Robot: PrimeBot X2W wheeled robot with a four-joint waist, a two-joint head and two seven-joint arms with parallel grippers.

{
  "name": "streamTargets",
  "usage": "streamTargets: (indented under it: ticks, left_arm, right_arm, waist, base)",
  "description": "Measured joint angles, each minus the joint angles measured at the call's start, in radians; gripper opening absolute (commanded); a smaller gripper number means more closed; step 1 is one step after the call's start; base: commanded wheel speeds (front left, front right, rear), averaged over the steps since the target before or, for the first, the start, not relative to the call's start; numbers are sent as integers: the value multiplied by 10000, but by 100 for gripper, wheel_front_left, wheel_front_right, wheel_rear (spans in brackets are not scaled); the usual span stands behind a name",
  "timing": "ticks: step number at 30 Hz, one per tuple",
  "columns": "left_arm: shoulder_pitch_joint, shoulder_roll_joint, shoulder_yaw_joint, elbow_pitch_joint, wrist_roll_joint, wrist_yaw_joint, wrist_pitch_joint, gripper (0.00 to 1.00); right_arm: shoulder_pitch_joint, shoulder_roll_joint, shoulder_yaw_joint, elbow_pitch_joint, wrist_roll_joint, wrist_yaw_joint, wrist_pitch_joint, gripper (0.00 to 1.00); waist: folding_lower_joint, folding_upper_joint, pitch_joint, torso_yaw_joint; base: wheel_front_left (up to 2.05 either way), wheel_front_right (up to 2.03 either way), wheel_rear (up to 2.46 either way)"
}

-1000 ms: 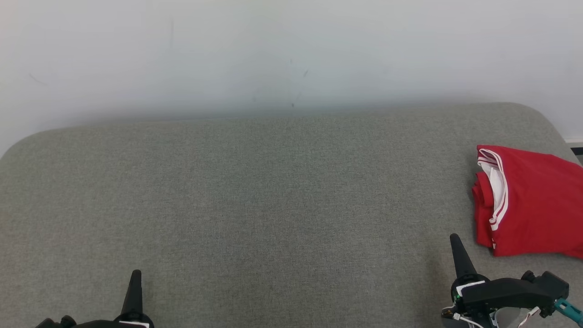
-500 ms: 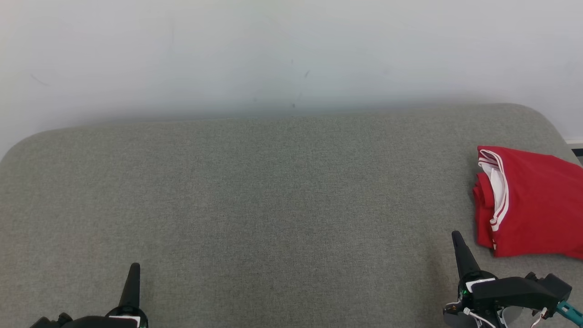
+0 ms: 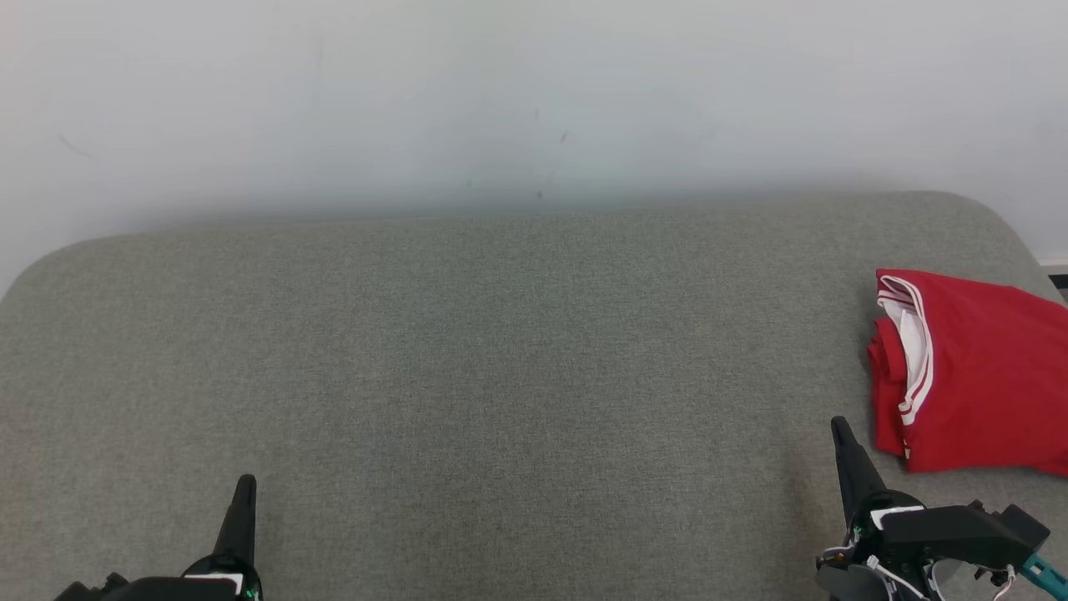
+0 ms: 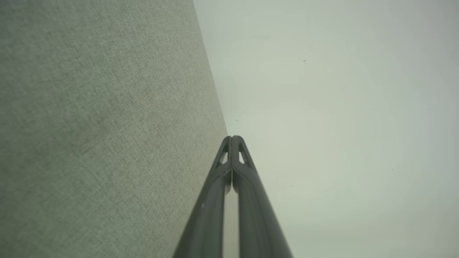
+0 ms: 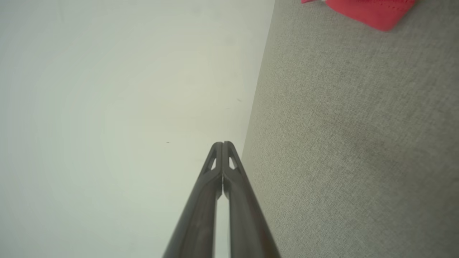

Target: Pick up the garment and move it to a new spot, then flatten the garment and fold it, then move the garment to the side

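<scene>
You have the red garment (image 3: 976,376) lying folded at the right edge of the grey cushion (image 3: 501,351), about midway between its far and near edges. Its right part runs past the side of the head view. The white-striped trim and a pale inner layer show along its left side, where the folded layers stack up a little unevenly. The rest of it lies flat on the fabric.

Your right gripper (image 3: 838,426) sits low by the near right corner of the cushion. Its two dark fingers are pressed together with nothing between them. The tip points away from you and is near the garment's near left corner but clear of it. In the right wrist view the closed fingers (image 5: 235,200) meet at the tip, and a red corner of the garment shows on the cushion at the top edge.

Your left gripper (image 3: 244,488) is at the near edge, left of the middle and well apart from the garment. It is also closed and empty, as the left wrist view confirms. A pale wall (image 3: 534,83) rises behind the far edge of the cushion.
</scene>
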Motion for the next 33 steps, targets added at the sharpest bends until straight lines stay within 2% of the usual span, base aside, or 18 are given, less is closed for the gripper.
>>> streamTargets:
  ticks: [23, 33]
  left_arm:
    - [-187, 8, 117, -161, -1678, -98, 435, 0]
    - [-194, 8, 119, -163, -1695, -98, 441, 0]
  right_arm:
    - [41, -2, -134, -318, 1810, 0, 433, 0]
    - [43, -2, -138, -322, 1827, 0, 435, 0]
  waist:
    - [0, 0, -36, 40]
    - [0, 0, -37, 40]
  base:
    - [0, 0, 0]
    - [0, 0, 0]
